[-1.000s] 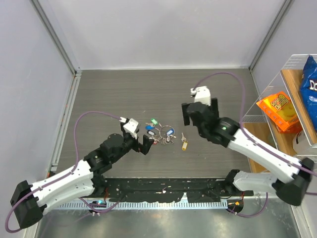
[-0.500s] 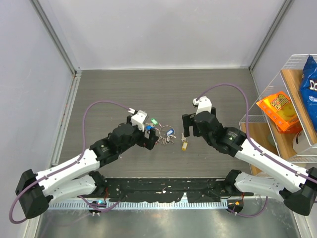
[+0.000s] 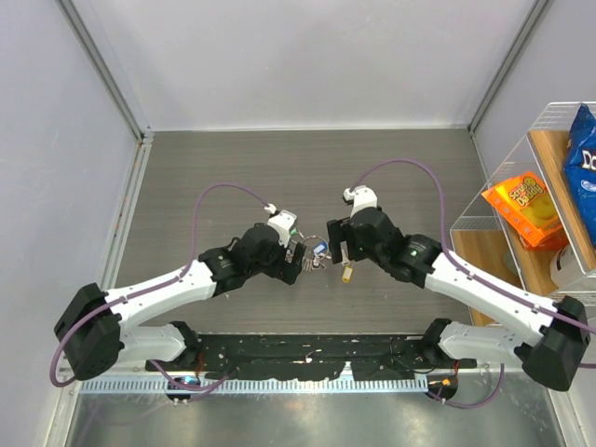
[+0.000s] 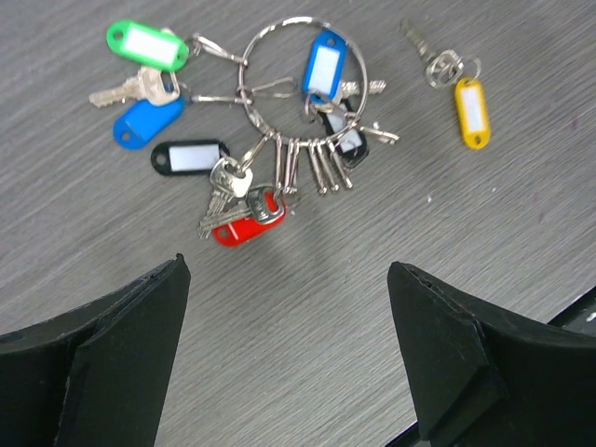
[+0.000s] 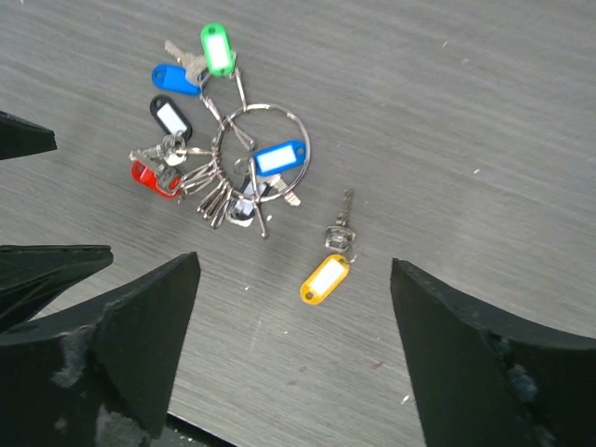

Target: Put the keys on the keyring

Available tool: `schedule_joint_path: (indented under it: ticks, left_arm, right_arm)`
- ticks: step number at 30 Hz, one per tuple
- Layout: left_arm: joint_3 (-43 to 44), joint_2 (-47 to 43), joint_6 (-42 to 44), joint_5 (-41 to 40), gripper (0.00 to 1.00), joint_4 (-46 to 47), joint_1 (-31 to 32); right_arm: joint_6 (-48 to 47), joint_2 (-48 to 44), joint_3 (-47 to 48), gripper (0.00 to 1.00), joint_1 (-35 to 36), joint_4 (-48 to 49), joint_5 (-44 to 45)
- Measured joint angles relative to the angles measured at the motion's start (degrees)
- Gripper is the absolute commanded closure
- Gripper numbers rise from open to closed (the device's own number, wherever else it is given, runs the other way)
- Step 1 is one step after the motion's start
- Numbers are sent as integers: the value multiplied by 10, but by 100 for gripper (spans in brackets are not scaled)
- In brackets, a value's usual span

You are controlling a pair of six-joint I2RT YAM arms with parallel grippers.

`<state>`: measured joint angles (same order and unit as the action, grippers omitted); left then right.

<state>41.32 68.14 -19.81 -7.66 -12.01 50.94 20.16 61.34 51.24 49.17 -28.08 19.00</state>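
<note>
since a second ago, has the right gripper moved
Yes. In the top view the right gripper has come left and nearer, from well behind the yellow key to just behind it.

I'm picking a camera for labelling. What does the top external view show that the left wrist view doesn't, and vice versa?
Only the top external view: both white-and-black arms whole, the left gripper and right gripper flanking the small silver keys, and a wire shelf holding an orange snack bag and a blue snack bag. Only the left wrist view: the black plastic tag and red plastic tag, distinct. Both: the thin silver wire keyring with those keys, and the yellow-tagged key lying apart on the grey table.
</note>
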Motion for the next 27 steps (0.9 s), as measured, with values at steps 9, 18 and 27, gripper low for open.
schedule_joint_path:
  ticks: [9,18,27]
  left_arm:
    - [-4,20,10,-25,40,-12,0]
    - [-47,8,27,-37,80,-16,-12]
    - [-101,-24,37,-21,100,19,-46]
  right_arm:
    - [56,127,0,36,11,27,-67]
    - [110,218,18,40,57,45,-78]
    - [161,275,45,55,61,49,-73]
